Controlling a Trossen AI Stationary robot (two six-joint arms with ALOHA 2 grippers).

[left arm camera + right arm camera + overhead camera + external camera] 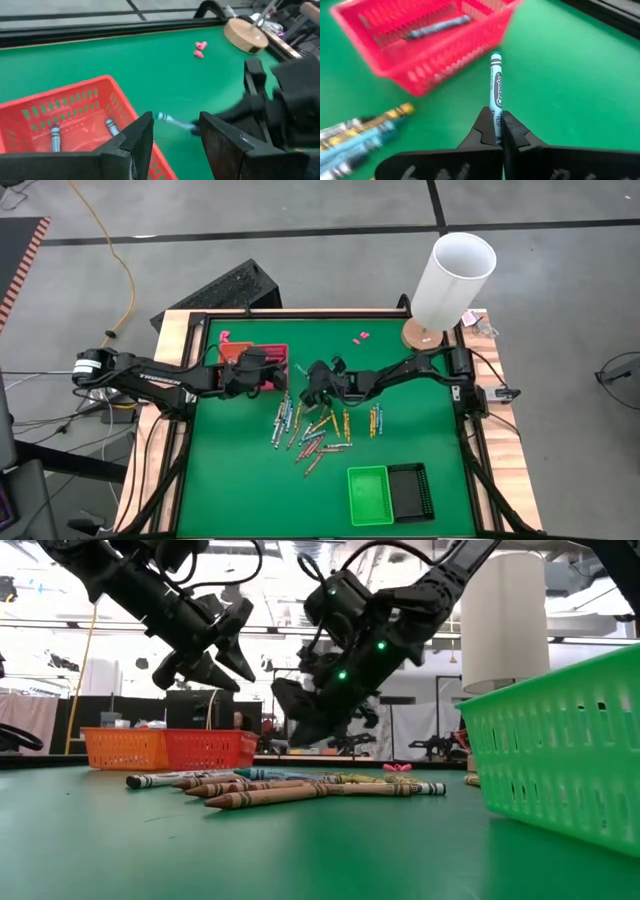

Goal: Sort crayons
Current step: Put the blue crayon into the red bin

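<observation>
Loose crayons [310,435] lie scattered on the green mat [240,480] at mid table, with a small bunch [375,420] to their right. A red tray [270,352] stands at the far left; two grey-blue crayons [112,127] lie in it. My right gripper [496,131] hangs just right of that tray, shut on a blue crayon [496,90]. My left gripper [175,136] stands open over the tray's right edge, with nothing between its fingers. In the low view both grippers hang above the mat, the left gripper [210,655] higher than the right gripper [295,730]. My right gripper pinches the blue crayon toward its pointed end [495,117] between its two fingertips. The crayon sticks straight out ahead of the fingers, in line with them, its back end toward the red tray. The fingers slant down from the table's right. Whether the back end touches the mat I cannot tell.
A green tray [368,495] and a black tray [410,490] sit side by side near the front edge. A tall white cylinder [455,275] stands on a round wooden base [422,335] at the far right corner. Pink scraps [360,337] lie at the far side.
</observation>
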